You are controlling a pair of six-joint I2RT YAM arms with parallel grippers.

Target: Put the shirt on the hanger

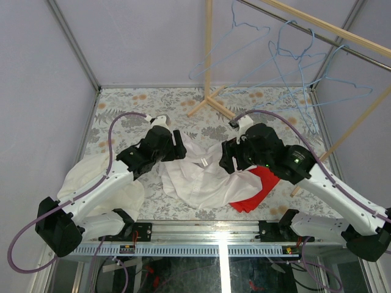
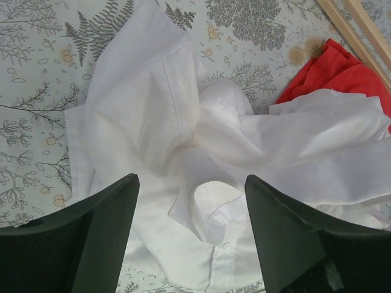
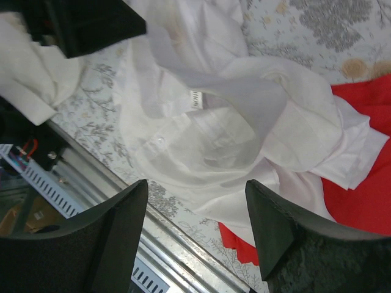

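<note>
Our left gripper [image 2: 189,183] and right gripper [image 3: 195,186] both hang with jaws spread and nothing between them above the white shirt [image 1: 198,174], which we see lying crumpled on the flowered table [image 1: 122,116] between the arms, partly covering a red cloth [image 1: 259,189].
</note>
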